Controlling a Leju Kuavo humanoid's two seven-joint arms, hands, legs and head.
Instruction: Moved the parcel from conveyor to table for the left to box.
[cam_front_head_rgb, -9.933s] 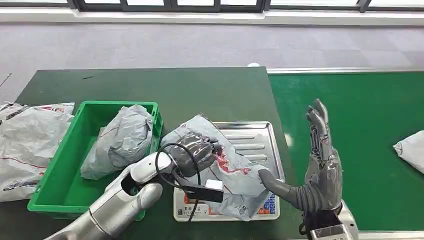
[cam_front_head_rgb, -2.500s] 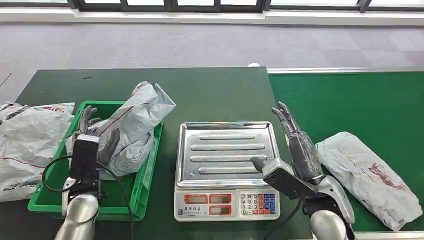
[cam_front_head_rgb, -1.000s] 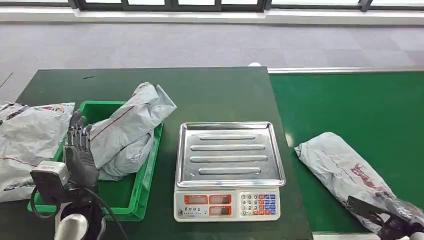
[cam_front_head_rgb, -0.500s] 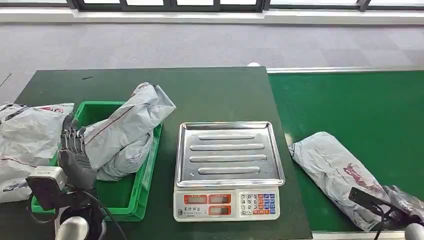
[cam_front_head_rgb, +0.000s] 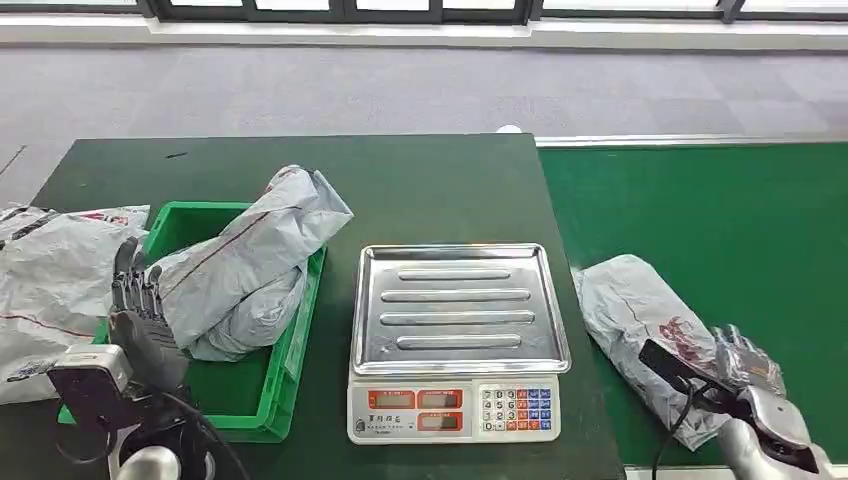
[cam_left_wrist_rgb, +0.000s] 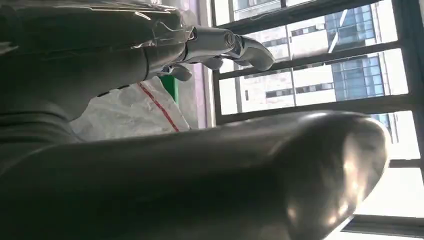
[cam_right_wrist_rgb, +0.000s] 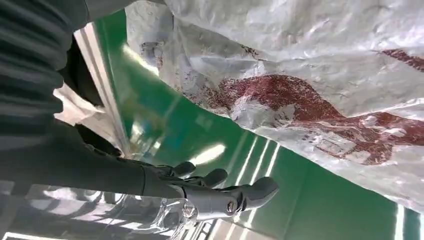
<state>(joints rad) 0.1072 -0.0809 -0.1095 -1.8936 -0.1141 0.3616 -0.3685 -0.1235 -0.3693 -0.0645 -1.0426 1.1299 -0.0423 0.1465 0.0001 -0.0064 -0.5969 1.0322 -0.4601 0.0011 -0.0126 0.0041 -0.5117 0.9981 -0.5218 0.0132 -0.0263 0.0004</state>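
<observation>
At the near right edge of the head view, the right hand (cam_front_head_rgb: 745, 362) rests against the near end of the parcel (cam_front_head_rgb: 640, 320), which lies on the green conveyor (cam_front_head_rgb: 720, 220) just beside the table (cam_front_head_rgb: 420, 190) edge. In the right wrist view the parcel (cam_right_wrist_rgb: 320, 80) is a crumpled grey plastic bag with red print, and the fingers (cam_right_wrist_rgb: 215, 195) extend loosely, spread slightly apart, with green belt visible between them and the bag; the hand does not grip the bag. At the near left, the left hand (cam_front_head_rgb: 140, 310) stands upright with its fingers extended and a little apart, holding nothing, positioned over the left wall of the green bin (cam_front_head_rgb: 250, 400). The left wrist view shows the left fingers (cam_left_wrist_rgb: 225, 45) extended against a window background. Between the two hands, a scale (cam_front_head_rgb: 455, 345) with a steel weighing tray sits on the dark green table, its keypad and red displays facing the robot. The green bin holds two grey bags (cam_front_head_rgb: 250, 265), the upper one leaning over the far right corner of the bin. Left of the bin, more grey bags (cam_front_head_rgb: 50, 280) lie on the table. Beyond the table is grey carpeted floor (cam_front_head_rgb: 400, 90).
</observation>
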